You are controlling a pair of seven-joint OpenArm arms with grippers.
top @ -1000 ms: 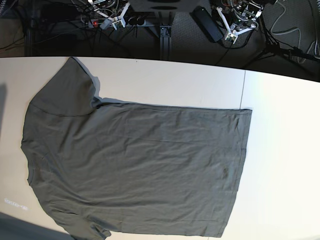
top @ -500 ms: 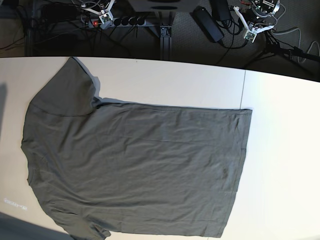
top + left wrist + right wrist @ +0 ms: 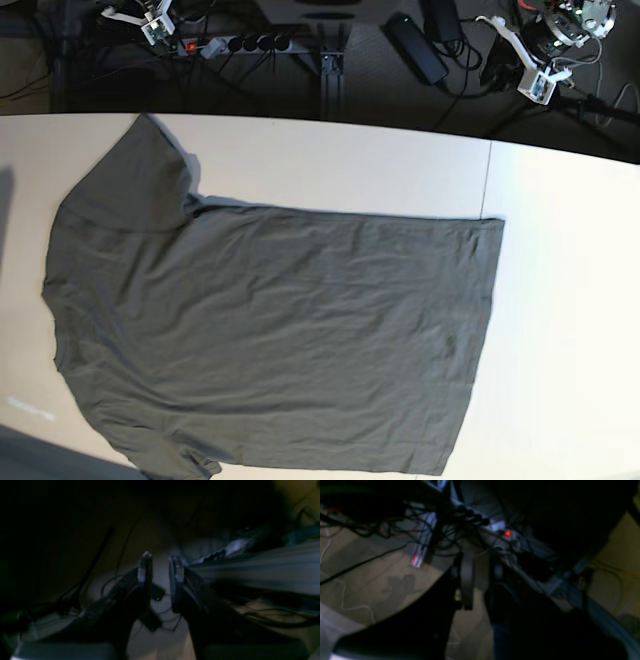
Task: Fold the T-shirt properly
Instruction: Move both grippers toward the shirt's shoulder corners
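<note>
The dark grey-olive T-shirt [image 3: 270, 340] lies spread flat on the white table [image 3: 570, 300], collar to the left, hem to the right, one sleeve pointing to the far left corner. Its near edge runs out of the frame. My left gripper [image 3: 540, 88] hangs beyond the table's far edge at the top right, clear of the shirt. In the left wrist view it [image 3: 160, 561] shows a narrow gap with nothing in it. My right gripper [image 3: 155, 28] is at the top left, also off the table. In the right wrist view it [image 3: 480, 577] is slightly apart and empty.
Behind the table's far edge the dark floor holds a power strip [image 3: 240, 43], a black power brick [image 3: 415, 45], tangled cables and a metal frame post [image 3: 332, 70]. A seam [image 3: 489, 180] crosses the table at the right.
Both grippers have moved outward along the far side, the left one to the right and the right one to the left. The shirt has not moved.
</note>
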